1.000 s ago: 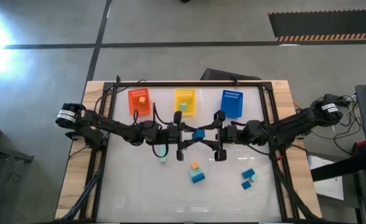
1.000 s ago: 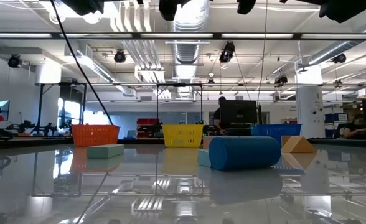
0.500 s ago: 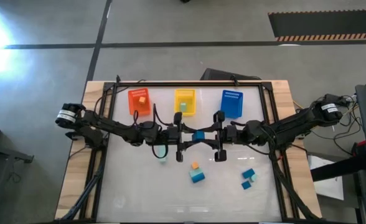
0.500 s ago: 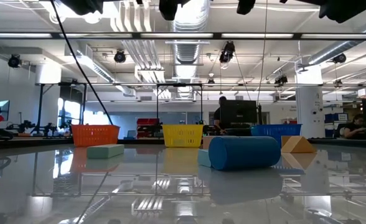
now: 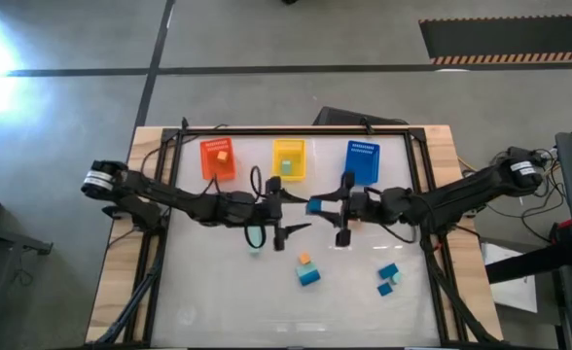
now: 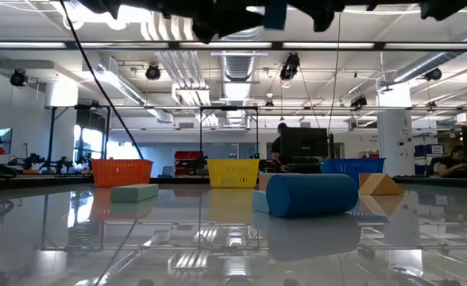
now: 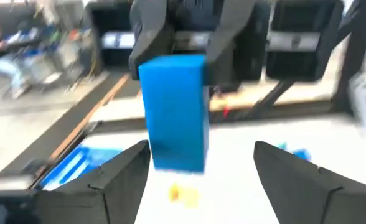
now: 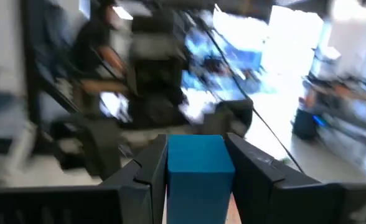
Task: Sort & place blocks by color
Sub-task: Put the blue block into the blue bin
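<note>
A blue block point(image 5: 314, 205) hangs above the middle of the table, with my right gripper point(image 5: 325, 206) shut on it. It shows as a tall blue bar point(image 7: 173, 112) in the left wrist view, and its top point(image 8: 198, 160) shows between my right gripper's fingers. My left gripper point(image 5: 290, 216) stands open just to the block's left, its fingers point(image 7: 124, 180) wide apart and clear of it. Loose blocks lie on the table: a teal one point(image 5: 255, 249), an orange one point(image 5: 304, 260) and a blue one point(image 5: 309, 276). My right gripper pinches the blue block's two opposite sides point(image 8: 170, 163) between its two fingers. The fingers come level from the table's right. The block's free end point(image 7: 177, 152) sticks out past the fingertips toward my left gripper. It is lifted clear of the table.
Three bins stand along the far edge: orange point(image 5: 218, 158), yellow point(image 5: 288, 157) and blue point(image 5: 362, 160). A blue block point(image 5: 388, 271) and a teal block point(image 5: 384, 288) lie at the near right. A black frame point(image 5: 417, 165) borders the table.
My left gripper has opened, let go of the blue block and drawn back a little toward the table's left edge. The block stays in my right gripper, which has shifted slightly toward the right and far side with it.
</note>
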`<state>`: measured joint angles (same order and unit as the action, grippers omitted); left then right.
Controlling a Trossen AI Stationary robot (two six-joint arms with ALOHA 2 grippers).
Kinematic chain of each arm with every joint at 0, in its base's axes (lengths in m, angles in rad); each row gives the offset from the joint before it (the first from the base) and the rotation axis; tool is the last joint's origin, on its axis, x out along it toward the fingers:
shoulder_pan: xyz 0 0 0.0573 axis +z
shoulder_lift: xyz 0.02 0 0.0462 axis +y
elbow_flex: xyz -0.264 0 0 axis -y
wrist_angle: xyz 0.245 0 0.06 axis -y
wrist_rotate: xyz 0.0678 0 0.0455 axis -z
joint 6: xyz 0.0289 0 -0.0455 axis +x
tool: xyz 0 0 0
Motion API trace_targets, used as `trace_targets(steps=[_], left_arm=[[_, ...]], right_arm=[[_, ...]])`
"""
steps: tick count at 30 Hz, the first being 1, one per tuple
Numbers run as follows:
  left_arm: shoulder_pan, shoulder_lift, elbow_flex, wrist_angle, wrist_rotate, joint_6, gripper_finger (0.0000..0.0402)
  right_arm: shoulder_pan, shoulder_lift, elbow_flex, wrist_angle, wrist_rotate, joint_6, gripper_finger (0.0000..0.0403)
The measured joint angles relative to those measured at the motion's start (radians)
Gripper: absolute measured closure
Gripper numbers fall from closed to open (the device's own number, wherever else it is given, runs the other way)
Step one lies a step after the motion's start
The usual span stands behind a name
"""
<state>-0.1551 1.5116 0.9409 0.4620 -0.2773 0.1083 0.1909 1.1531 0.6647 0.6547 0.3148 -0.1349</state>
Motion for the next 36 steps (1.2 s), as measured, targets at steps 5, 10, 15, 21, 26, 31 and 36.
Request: trace_targets(steps=[5,10,15,21,26,31,36], left_arm=[[0.000,-0.094,-0.002,-0.291,-0.179,-0.055,0.0123],[0.001,-0.171,-0.019,-0.402,-0.338,-0.084,0.0123],[0.001,-0.211,-0.039,-0.388,-0.364,-0.079,0.0123],[0.001,-0.239,-0.078,-0.392,-0.380,-0.100,0.0123],[0.001,-0.241,-0.089,-0.400,-0.384,-0.125,0.0123],[0.001,-0.240,-0.096,-0.399,-0.384,-0.130,0.0123],[0.001,-0.239,-0.097,-0.398,-0.384,-0.130,0.0123]], right_arm=[[-0.047,-0.083,0.108,-0.470,0.202,0.157,0.0283],[-0.194,-0.083,0.246,-0.926,0.279,0.344,0.0283],[-0.408,-0.011,0.370,-1.252,0.234,0.478,0.0283],[-0.659,0.119,0.413,-1.358,-0.017,0.487,0.0283],[-0.791,0.228,0.409,-1.387,-0.088,0.485,0.0283],[-0.830,0.324,0.409,-1.411,-0.090,0.489,0.0283],[-0.829,0.378,0.409,-1.409,-0.088,0.491,0.0283]])
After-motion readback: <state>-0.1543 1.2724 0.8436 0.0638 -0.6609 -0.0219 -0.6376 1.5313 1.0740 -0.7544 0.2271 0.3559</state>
